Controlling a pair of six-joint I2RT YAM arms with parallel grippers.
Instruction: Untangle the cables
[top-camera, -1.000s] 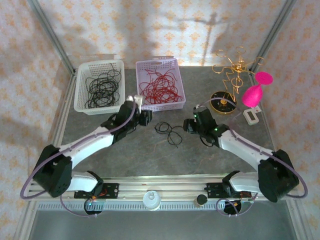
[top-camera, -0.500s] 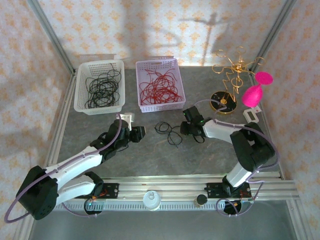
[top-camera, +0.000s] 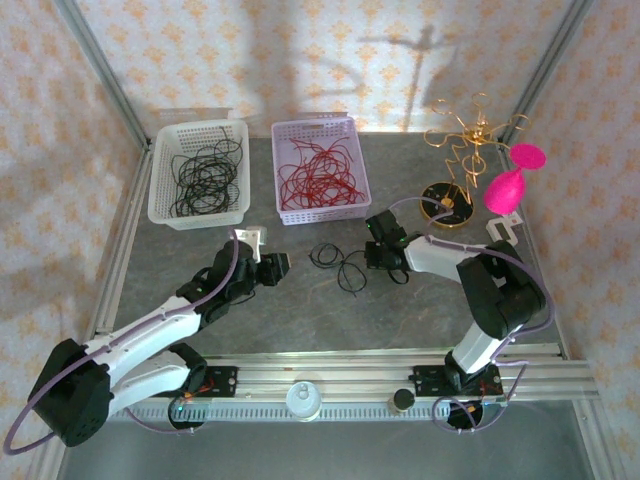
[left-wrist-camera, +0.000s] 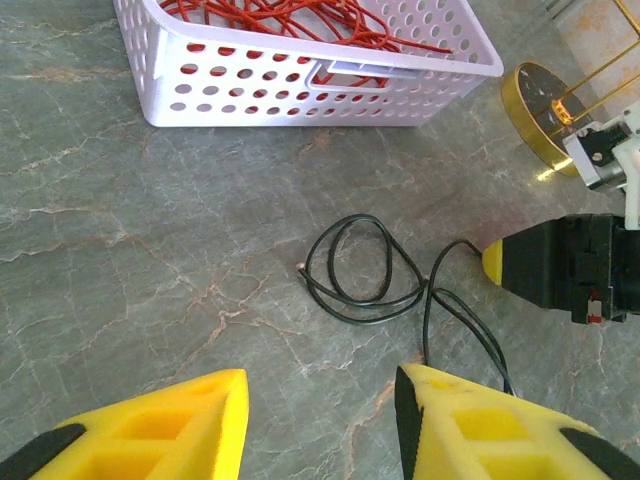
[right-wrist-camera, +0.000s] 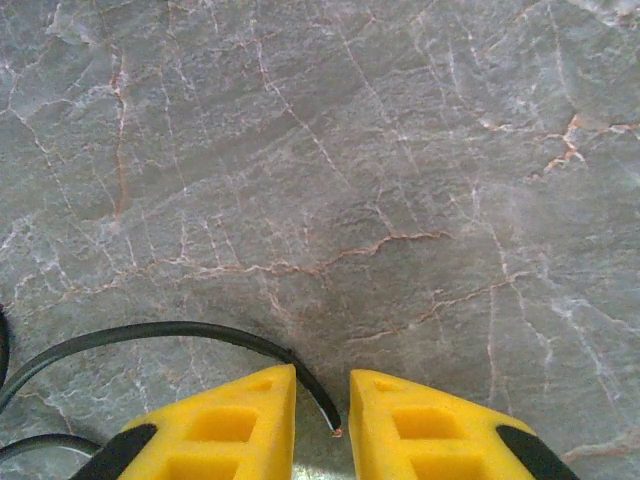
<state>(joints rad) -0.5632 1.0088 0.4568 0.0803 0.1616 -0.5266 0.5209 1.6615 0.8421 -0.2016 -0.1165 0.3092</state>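
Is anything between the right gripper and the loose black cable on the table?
Nothing visible does. The thin black cable has its free end lying on the grey marbled table, in the narrow gap between the yellow fingers of the right gripper, which stand slightly apart.

The right gripper has its yellow fingers cropped by the bottom edge. A black cable ends in the narrow gap between them — whether it is pinched cannot be told — and leaves the picture to the gripper's left. The left gripper is cropped below too, and a black strand slips behind one finger. Ahead of it the lilac basket is cut off at the top, the gold disc at the right.
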